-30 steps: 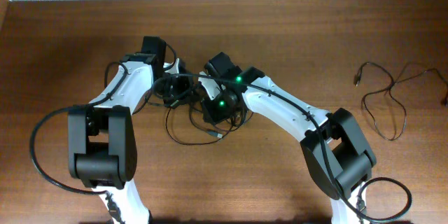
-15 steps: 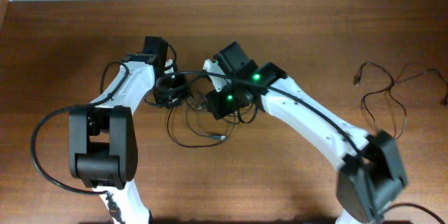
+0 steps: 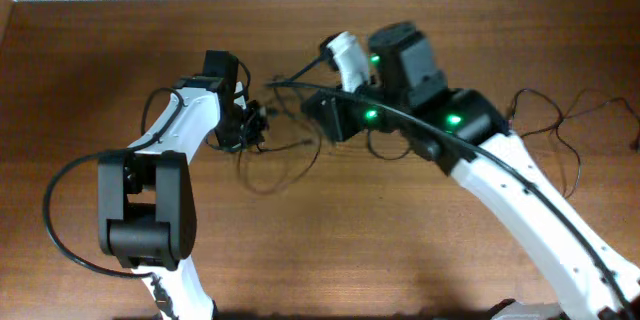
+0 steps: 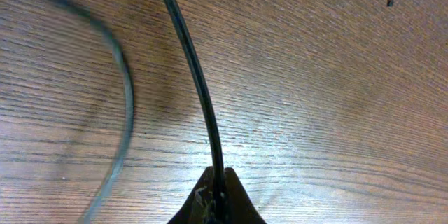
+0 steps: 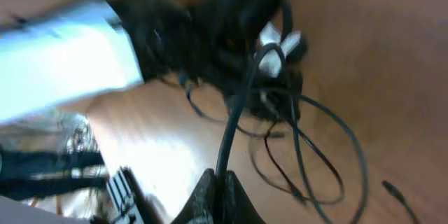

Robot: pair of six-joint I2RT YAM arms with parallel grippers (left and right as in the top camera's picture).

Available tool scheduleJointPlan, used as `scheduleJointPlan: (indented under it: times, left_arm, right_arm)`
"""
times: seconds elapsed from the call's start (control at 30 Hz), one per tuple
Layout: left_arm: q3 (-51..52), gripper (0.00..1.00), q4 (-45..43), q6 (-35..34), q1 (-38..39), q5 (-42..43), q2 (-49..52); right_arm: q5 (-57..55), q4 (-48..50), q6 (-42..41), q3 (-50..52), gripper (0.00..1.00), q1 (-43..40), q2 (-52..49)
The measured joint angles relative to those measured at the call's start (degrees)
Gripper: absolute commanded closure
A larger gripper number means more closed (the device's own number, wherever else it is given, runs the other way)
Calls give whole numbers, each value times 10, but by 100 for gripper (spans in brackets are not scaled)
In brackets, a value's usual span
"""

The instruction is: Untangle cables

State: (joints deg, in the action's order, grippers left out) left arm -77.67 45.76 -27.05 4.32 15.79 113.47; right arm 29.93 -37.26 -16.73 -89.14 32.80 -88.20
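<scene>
Since my right arm (image 3: 520,175) has swung up toward the far edge of the tabletop (image 3: 400,255), the clump between my grippers is now drawn out into open loops. My right gripper (image 5: 222,194) is pressed together on one black strand of the cables (image 3: 283,165), which runs back to the bunch at my left arm (image 3: 185,120). My left gripper (image 4: 218,203) pinches a strand low over the wood, left of centre. A separated cable (image 3: 550,150) lies by the right edge. I judge one strand is coming free, though full clearance is unconfirmed.
</scene>
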Motion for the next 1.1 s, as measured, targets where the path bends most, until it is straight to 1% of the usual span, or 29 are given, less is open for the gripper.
scheduleJointPlan:
  times: [0.13,0.2,0.3,0.47,0.6,0.7,0.73,0.8,0.87,0.93,1.03,1.1]
  left_arm:
    - [0,100,0,0,0,-3,0]
    - [0,100,0,0,0,-5,0]
    - [0,100,0,0,0,-5,0]
    - [0,100,0,0,0,-7,0]
    - [0,100,0,0,0,-9,0]
    - [0,100,-1,0,0,-9,0]
    - [0,100,0,0,0,-9,0]
    - [0,100,-1,0,0,-9,0]
    - [0,100,-1,0,0,-10,0]
    - [0,100,-2,0,0,-11,0]
    - [0,100,-1,0,0,-11,0]
    - [0,100,-1,0,0,-11,0]
  right_arm:
    - [2,37,0,-2,96,-9,40]
    - [2,70,0,-3,96,-10,66]
    - [2,122,0,-5,96,-10,76]
    - [2,140,-1,-5,96,-10,78]
    - [-21,144,-43,-5,96,-11,78]
    - [-27,174,-73,-5,96,-11,78]
    - [-26,200,-86,-5,96,-11,78]
    - [-22,283,-123,-7,96,-11,79]
    - [-16,389,-174,-7,96,-12,80]
    - [-15,475,-192,-7,96,-12,80]
    - [-37,563,-202,-8,96,-12,82]
    - [-97,598,-206,-8,96,-12,82]
